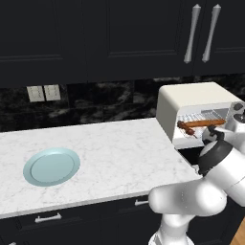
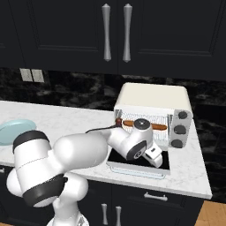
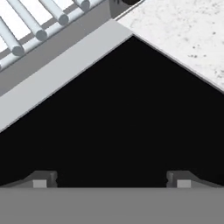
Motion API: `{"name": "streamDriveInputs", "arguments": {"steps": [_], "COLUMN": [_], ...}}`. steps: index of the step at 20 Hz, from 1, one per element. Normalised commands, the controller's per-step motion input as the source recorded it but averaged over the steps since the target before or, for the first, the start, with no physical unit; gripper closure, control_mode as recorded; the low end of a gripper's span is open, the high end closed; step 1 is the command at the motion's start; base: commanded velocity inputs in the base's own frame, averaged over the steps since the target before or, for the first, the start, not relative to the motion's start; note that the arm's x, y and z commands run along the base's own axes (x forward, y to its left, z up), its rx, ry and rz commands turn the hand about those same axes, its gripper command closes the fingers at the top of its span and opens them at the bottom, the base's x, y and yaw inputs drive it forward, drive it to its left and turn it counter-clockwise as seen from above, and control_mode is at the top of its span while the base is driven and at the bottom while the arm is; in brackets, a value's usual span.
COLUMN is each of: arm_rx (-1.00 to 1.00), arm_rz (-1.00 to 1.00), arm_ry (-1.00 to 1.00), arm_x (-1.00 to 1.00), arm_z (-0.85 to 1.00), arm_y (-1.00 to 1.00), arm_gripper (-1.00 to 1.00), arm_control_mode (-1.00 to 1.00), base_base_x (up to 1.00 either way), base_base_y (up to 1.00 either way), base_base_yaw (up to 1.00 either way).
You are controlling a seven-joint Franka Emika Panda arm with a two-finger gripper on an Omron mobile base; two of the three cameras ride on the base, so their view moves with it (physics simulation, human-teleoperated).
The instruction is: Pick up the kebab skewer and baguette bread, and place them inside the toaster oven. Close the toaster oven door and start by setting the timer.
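Observation:
The cream toaster oven (image 2: 152, 95) (image 1: 191, 95) stands open on the counter. Its toaster oven door (image 2: 128, 160) lies folded down flat, dark glass facing up. On the wire rack inside lies the orange-brown baguette bread (image 2: 154, 126) (image 1: 210, 123), with the dark red kebab skewer (image 1: 185, 128) beside it at the left. My gripper (image 2: 156, 161) hovers low over the door, open and empty. In the hand view the door's dark glass (image 3: 113, 113) and cream frame (image 3: 61, 74) sit close ahead of my gripper (image 3: 111, 181), and the rack (image 3: 26, 26) shows at top left.
A light blue plate (image 1: 51, 166) (image 2: 13, 130) lies bare on the white marble counter (image 1: 119, 153) far to the left. Three dark knobs (image 2: 179, 129) line the oven's right panel. Dark upper cabinets (image 2: 114, 31) hang above, and the counter's front edge runs just below the door.

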Motion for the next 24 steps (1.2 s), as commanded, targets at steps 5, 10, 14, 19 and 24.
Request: {"name": "streamDriveInputs", "arguments": {"steps": [5,10,14,19,24], "arm_rx": [0.06,0.09,0.08,0.06,0.03], "arm_rz": [-0.11,-0.08,-0.07,-0.07,-0.09], "arm_ry": [-0.02,-0.05,-0.04,-0.02,-0.01], "arm_x": [0.37,0.24,0.12,0.00,0.00], "arm_z": [0.07,0.10,0.14,0.03,0.00], "arm_y": [0.00,0.00,0.00,-0.03,0.00], "arm_gripper": [-1.00,-1.00,-1.00,-1.00,-1.00], "arm_control_mode": [-1.00,-1.00,-1.00,-1.00,-1.00], "base_base_x": [0.00,0.00,0.00,0.00,0.00], "base_base_y": [0.00,0.00,0.00,0.00,0.00], "base_base_yaw": [0.00,0.00,0.00,0.00,0.00]}}
